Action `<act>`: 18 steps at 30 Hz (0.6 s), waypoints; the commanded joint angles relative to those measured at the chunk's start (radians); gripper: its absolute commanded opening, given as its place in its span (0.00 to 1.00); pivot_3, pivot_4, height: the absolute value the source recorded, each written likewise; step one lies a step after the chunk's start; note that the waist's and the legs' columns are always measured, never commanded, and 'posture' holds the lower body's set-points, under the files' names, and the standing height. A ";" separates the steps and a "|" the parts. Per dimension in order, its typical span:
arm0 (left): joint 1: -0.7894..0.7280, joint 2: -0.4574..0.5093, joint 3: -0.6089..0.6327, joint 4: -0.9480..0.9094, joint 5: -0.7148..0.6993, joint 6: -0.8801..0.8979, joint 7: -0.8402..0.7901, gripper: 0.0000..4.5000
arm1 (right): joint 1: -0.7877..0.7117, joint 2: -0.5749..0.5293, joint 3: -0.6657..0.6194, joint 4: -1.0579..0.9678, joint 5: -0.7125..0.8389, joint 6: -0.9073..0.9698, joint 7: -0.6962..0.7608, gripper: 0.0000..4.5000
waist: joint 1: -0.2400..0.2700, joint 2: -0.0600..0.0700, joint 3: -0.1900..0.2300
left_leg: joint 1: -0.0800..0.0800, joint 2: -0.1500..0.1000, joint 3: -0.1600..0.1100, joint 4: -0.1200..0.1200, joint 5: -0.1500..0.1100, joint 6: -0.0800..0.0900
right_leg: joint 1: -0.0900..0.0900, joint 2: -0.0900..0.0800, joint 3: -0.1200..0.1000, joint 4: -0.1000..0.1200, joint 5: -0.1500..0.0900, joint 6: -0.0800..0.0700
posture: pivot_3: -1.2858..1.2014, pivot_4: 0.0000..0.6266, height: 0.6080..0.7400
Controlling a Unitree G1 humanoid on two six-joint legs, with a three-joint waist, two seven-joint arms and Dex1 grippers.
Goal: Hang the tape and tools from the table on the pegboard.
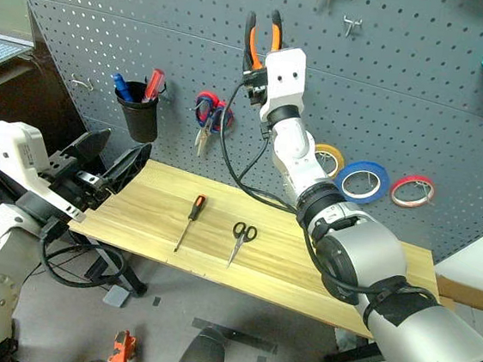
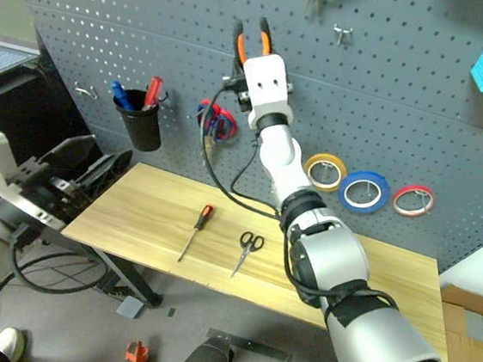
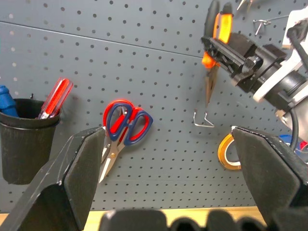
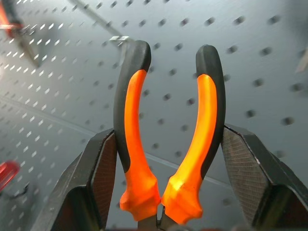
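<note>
**Kid:** What are your hands doing?

**Robot:** My right gripper (image 4: 163,144) is squeezing the orange-handled pliers (image 4: 166,130). One finger (image 4: 98,178) presses each handle from the outside. The handles stick up and the metal nose points down. I hold them up against the pegboard (image 1: 406,95), close to a metal hook (image 3: 204,120) on it.

**Kid:** And the other hand?

**Robot:** My left gripper (image 1: 105,167) has its fingers spread wide apart. Nothing is in it. It hangs by the left end of the table (image 1: 344,278), out in front of the pegboard.

**Kid:** Where is the tape?

**Robot:** The blue roll of tape (image 1: 362,181) is on the pegboard, low down, just above the table. A yellow roll (image 1: 330,158) is on one side of it and a thin red roll (image 1: 412,191) is on the other side.

**Kid:** What about the other tools?

**Robot:** The screwdriver (image 1: 190,220) and the small black-handled scissors (image 1: 240,241) lie flat on the table below the pegboard. They are near each other but not touching.

**Kid:** What else is on the pegboard?

**Robot:** The red-and-blue-handled scissors (image 3: 122,132) hang there, and beside them a black cup (image 1: 137,118) holds a few tools.
</note>
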 commanded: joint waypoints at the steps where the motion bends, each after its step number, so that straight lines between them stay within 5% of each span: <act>1: -0.009 -0.030 -0.040 -0.015 0.027 -0.018 0.016 1.00 | 0.046 -0.018 0.011 -0.079 0.015 0.006 0.096 0.62 | 0.000 0.001 -0.006 | 0.000 0.000 0.000 0.000 0.000 0.000 | 0.000 0.000 0.000 -0.001 0.000 0.000 | 0.70 0.00 1.00; 11: -0.058 -0.132 -0.169 -0.008 0.112 -0.034 0.042 1.00 | 0.354 -0.091 0.056 -0.394 0.022 0.091 0.228 0.62 | -0.008 0.004 -0.016 | 0.002 0.000 0.001 0.001 0.000 0.000 | 0.001 0.001 0.002 0.002 0.001 0.001 | 0.67 0.00 1.00; 18: -0.034 -0.115 -0.184 0.010 0.150 -0.031 -0.007 1.00 | 0.585 -0.194 0.161 -0.706 0.000 0.423 0.449 0.62 | -0.035 0.012 -0.033 | 0.003 0.000 0.002 0.002 0.000 0.001 | 0.002 0.004 0.004 0.002 0.001 0.001 | 0.66 0.00 1.00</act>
